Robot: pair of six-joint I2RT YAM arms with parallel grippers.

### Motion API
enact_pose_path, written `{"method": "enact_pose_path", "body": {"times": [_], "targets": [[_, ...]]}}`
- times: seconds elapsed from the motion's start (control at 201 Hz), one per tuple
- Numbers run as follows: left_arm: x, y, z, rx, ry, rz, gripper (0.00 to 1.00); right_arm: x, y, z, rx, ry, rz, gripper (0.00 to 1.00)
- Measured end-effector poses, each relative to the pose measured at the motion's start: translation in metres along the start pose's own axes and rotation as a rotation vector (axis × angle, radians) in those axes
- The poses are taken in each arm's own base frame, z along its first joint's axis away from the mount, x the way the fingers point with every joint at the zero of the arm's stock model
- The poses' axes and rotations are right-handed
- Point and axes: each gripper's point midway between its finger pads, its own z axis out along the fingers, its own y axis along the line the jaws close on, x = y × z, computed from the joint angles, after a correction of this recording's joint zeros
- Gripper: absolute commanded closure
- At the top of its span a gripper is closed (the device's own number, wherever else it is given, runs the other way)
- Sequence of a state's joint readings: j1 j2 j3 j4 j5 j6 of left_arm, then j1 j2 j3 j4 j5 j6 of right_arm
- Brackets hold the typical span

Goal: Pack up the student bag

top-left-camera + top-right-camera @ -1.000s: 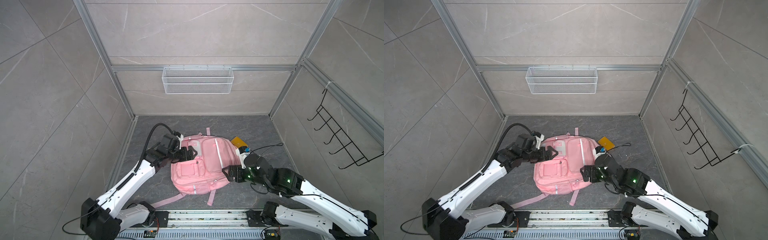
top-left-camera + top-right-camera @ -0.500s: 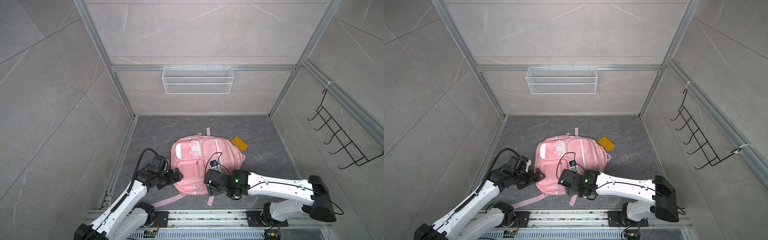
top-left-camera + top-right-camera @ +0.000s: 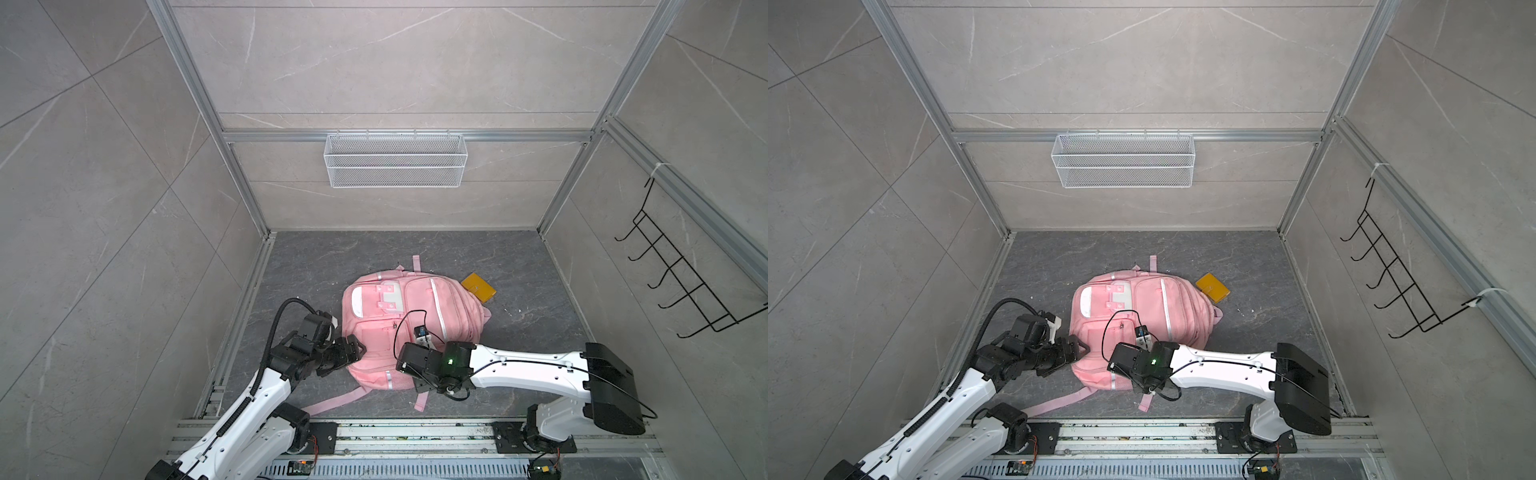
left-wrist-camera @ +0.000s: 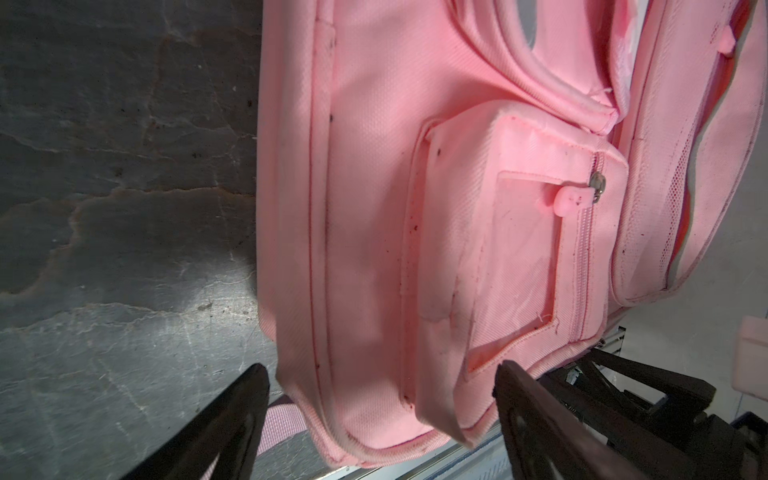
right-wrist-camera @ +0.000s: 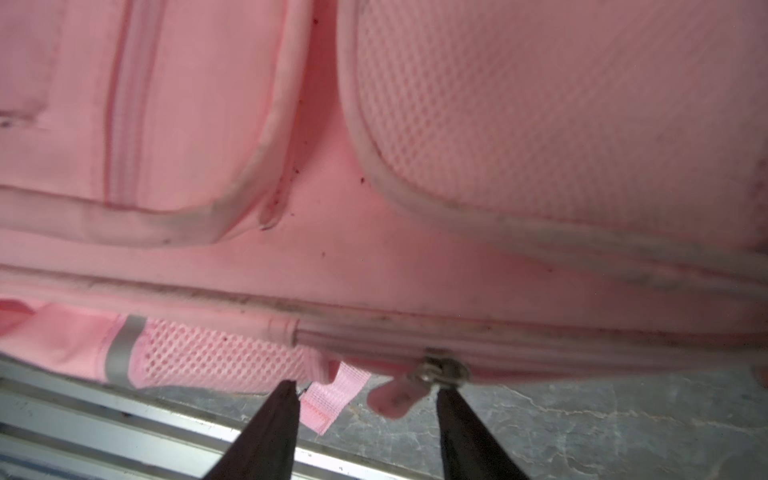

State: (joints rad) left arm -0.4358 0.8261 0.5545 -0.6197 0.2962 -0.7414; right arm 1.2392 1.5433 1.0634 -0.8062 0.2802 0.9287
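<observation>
Left gripper (image 4: 382,370): released, jaws spread wide astride a corner of the student bag (image 3: 457,307).
Right gripper (image 5: 365,385): unclenched, jaws apart, zip pull (image 5: 392,401) between the tips.
Student bag: flat on floor (image 3: 519,270), directly ahead of both grippers.

The student bag (image 3: 415,307) lay flat at the middle of the floor (image 3: 519,266), its top end toward 3 o'clock. A small flat case (image 3: 478,287) lay at the bag's 2 o'clock, just beside its edge. The left gripper (image 4: 380,368) sat at the bag's 8 o'clock, by its near corner. The right gripper (image 5: 365,388) sat at its 6 o'clock, at the near edge, with a zip pull (image 5: 395,401) between the fingers. Two straps (image 3: 332,404) trailed from that edge toward the rail (image 3: 415,432) across the front. A wire basket (image 3: 395,162) hung on the back wall at 12 o'clock, and a hook rack (image 3: 681,258) on the side wall at 3 o'clock.
</observation>
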Motion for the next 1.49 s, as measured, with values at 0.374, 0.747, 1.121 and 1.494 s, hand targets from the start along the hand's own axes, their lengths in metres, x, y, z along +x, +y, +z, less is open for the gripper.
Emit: {"method": "enact_pose_path", "body": {"times": [0.374, 0.747, 1.121, 1.494], "targets": [[0.002, 0.005, 0.002, -0.005, -0.01, -0.005, 0.04, 0.0, -0.018, 0.011, 0.028, 0.014, 0.071, 1.0], [-0.01, 0.007, 0.012, -0.016, -0.046, -0.009, 0.96, -0.005, -0.014, -0.01, -0.1, -0.053, 0.049, 1.0], [-0.023, -0.011, 0.003, 0.017, -0.079, 0.04, 1.0, -0.019, -0.028, -0.036, -0.214, -0.107, 0.151, 1.0], [-0.049, -0.011, -0.003, 0.059, -0.068, 0.059, 1.0, -0.03, -0.054, -0.048, -0.24, -0.106, 0.187, 1.0]]}}
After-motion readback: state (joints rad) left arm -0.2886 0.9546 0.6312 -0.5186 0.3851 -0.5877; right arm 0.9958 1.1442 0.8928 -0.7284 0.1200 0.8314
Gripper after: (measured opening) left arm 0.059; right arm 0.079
